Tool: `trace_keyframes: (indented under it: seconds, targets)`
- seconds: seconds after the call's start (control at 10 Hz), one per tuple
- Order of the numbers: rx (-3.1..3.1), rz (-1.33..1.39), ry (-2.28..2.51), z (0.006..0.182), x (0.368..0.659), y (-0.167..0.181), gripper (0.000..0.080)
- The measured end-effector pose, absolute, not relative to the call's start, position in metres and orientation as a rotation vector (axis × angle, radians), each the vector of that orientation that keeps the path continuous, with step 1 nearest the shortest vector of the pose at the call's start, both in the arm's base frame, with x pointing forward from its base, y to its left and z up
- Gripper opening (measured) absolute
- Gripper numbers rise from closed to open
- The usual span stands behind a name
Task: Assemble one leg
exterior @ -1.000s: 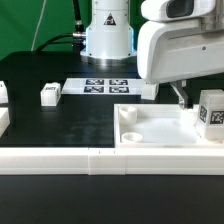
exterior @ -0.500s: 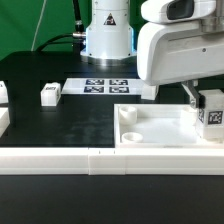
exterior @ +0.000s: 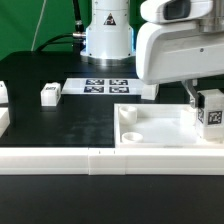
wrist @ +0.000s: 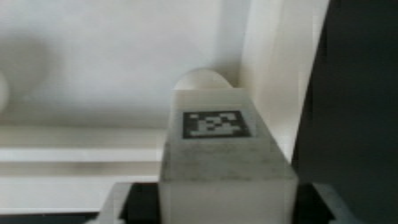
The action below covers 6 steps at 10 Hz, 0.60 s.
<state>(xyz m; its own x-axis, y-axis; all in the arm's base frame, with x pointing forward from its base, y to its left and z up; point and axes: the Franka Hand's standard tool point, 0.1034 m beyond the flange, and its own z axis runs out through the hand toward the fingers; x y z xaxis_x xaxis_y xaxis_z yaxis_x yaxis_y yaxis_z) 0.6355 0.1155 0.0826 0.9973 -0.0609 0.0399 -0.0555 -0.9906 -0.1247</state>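
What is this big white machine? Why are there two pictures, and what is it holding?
It is a robot arm that builds furniture. One picture comes from a camera standing off the arm. The other comes from a camera on its wrist, looking along its end effector, a two-finger pincher. The pincher is shut on the leg, a small white block with a black-and-white square tag. The wrist view shows that leg close up. Close by lies a big white tray piece. On the black table you can also see another small block, the marker board and a long white bar.
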Motion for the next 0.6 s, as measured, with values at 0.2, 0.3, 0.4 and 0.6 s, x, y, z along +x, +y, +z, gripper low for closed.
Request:
trace_keyframes:
  seconds: [0.2,0.3,0.4,0.6]
  targets:
    - [-2.980,-0.049,0.467,0.0822,0.6357,0.1142,0.0291]
    - [-2.931,-0.036,0.741,0.0820,0.6355,0.1135,0.0292]
    - [-2.879,-0.028,0.938,0.0817,0.6354,0.1132,0.0292]
    - [-2.724,-0.014,1.349,0.0813,0.6350,0.1136,0.0292]
